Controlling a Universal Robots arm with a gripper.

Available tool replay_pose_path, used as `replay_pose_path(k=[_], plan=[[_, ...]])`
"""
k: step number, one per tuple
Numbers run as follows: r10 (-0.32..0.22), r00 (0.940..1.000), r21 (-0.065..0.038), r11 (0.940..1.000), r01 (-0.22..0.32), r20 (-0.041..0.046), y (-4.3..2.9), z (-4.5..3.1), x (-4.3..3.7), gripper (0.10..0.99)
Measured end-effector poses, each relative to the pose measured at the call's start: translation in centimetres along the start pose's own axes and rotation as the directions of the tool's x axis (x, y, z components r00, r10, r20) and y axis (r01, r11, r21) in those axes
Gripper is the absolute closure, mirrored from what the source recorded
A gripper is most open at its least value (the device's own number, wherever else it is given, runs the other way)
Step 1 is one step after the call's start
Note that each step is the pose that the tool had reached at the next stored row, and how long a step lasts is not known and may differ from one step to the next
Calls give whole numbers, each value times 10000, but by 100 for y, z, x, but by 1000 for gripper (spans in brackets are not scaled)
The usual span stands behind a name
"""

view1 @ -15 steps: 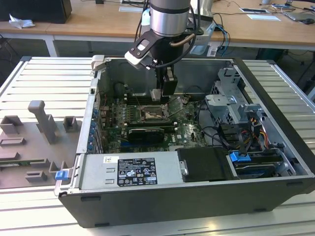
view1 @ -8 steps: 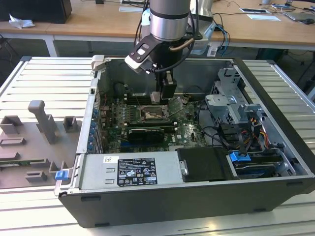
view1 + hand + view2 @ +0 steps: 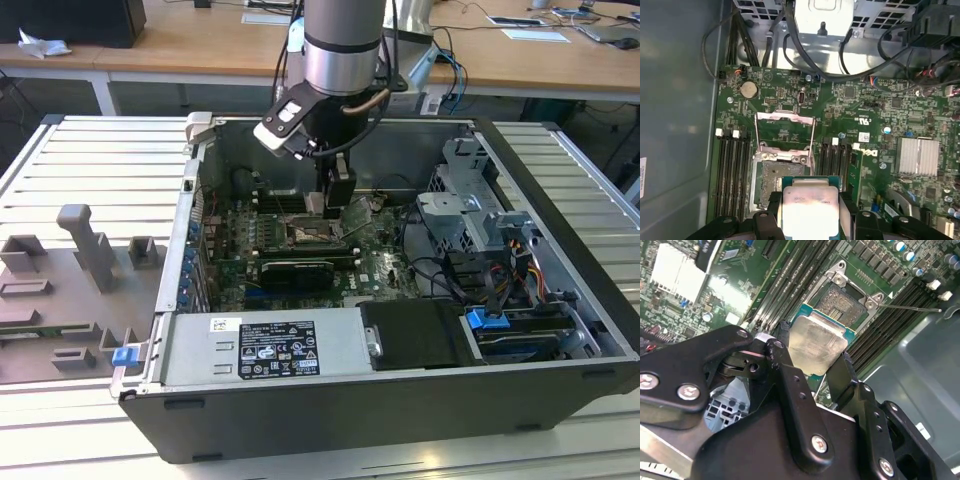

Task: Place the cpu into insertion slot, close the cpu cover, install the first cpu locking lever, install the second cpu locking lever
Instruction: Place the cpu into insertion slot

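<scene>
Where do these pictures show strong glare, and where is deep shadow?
In the first wrist view, glare washes the cpu nearly white. In the second wrist view its metal top has a softer sheen, while the heat sink is blown out white. In the exterior view, the motherboard lies dim inside the computer case.

The cpu [image 3: 817, 342] was pale silver with a green edge, the insertion slot [image 3: 773, 177] grey within a dark frame, the motherboard [image 3: 865, 132] green, its heatsink [image 3: 917, 156] white and ribbed, the gripper [image 3: 814, 354] black
</scene>
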State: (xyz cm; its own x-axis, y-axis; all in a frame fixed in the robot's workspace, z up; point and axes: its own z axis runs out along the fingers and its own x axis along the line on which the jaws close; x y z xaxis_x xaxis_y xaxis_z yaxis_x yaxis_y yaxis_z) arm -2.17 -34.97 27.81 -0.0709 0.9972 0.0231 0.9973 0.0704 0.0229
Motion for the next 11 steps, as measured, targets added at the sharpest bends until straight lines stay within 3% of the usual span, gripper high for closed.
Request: replay_pose_path(k=[3,11], plan=[[434,9991,-9,9991,-434,12,-2,64,1,545],[468,9989,-47,9989,-468,2,-50,163,10,545]])
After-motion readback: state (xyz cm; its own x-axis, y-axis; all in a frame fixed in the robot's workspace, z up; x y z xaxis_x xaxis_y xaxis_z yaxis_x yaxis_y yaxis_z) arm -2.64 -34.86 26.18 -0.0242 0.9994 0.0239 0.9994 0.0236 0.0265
